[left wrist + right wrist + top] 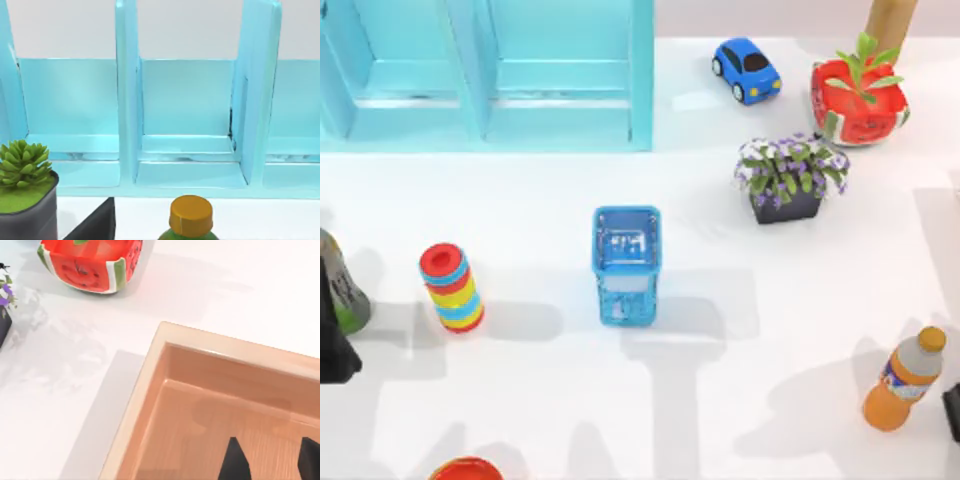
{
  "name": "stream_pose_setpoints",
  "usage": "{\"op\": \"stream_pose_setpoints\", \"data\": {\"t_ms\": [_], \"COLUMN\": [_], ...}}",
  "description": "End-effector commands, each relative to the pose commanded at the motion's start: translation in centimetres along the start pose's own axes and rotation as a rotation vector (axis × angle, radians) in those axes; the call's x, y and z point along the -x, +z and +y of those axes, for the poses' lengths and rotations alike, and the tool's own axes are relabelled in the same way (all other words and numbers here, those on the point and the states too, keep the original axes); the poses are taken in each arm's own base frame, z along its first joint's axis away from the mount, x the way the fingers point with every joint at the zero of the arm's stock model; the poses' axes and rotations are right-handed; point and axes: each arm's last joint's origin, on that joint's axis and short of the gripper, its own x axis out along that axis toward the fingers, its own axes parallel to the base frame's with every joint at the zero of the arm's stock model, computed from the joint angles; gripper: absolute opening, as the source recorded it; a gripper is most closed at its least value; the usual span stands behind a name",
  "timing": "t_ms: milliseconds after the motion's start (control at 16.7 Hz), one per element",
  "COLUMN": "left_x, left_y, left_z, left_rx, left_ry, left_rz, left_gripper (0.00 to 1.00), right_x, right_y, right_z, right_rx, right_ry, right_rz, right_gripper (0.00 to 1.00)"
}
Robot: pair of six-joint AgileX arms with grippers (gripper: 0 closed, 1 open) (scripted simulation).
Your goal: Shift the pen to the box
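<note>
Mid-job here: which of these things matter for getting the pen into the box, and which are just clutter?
Job: wooden box; right gripper, open above it.

Clutter: blue mesh basket, toy car, watermelon pot, flower pot, orange bottle, striped can, cyan shelf, green bottle, succulent. Left arm parked at the table's left edge.
</note>
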Motion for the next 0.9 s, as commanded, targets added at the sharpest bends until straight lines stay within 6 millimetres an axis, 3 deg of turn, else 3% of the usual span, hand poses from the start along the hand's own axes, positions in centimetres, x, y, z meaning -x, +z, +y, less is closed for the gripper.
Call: {"op": "stream_pose_setpoints", "data": {"t_ms": [780,900], "left_x": [0.00,0.00], "left_y": [0.00,0.00], "left_z": [0.00,0.00], "left_rx": [0.000,0.000], "left_ry": [0.000,0.000], "left_rz": [0.000,0.000], "left_gripper": [1.00,1.00], "right_x": [0.00,0.00], "right_y": [0.00,0.00], "right_z": [0.00,0.00], "right_rx": [0.000,0.000], "right_ry": [0.000,0.000], "right_rz": [0.000,0.000], "right_gripper": [0.98,1.00]}}
